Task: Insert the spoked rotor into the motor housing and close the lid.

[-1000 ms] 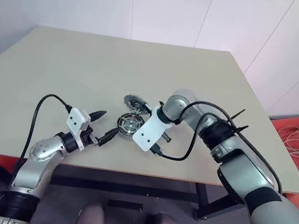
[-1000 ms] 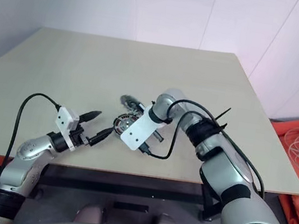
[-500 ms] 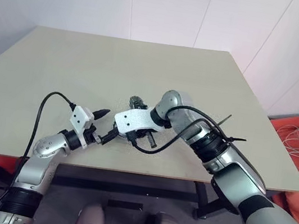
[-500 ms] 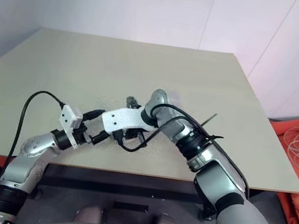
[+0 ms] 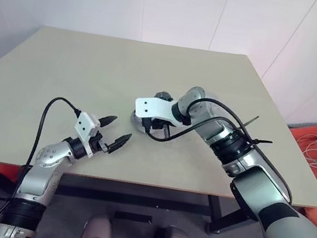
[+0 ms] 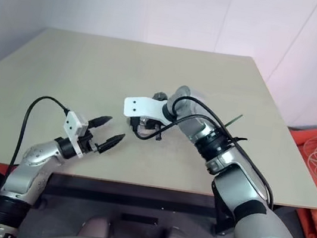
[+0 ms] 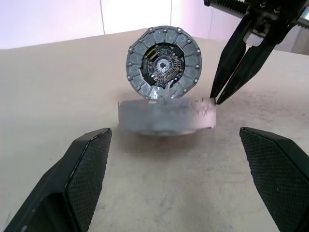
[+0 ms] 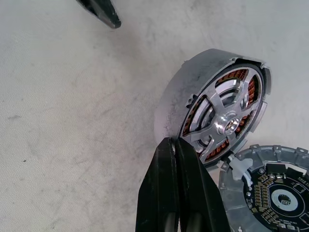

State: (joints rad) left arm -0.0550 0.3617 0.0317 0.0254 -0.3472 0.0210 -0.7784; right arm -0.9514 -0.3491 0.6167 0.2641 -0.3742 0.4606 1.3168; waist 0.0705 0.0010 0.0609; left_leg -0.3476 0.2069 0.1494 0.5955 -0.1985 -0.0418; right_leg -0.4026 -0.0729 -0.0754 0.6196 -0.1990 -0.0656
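Looks like the rotor [image 8: 224,123] is already sitting in the motor housing [image 8: 193,104] mid-worktop, right pincer [image 8: 175,145] pinched shut on its rim, left pincer [image 5: 114,133] wide open nearby, so grabbing the lid [image 7: 164,63] just behind comes next.

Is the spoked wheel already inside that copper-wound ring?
Yes. The spoked rotor sits inside the motor housing, copper windings showing through its gaps. The lid lies beside, not on.

Matt speckled table [image 8: 58,121] — bright machined-metal spoked rotor [image 8: 224,126] over copper-coloured windings of the motor housing [image 8: 193,104].
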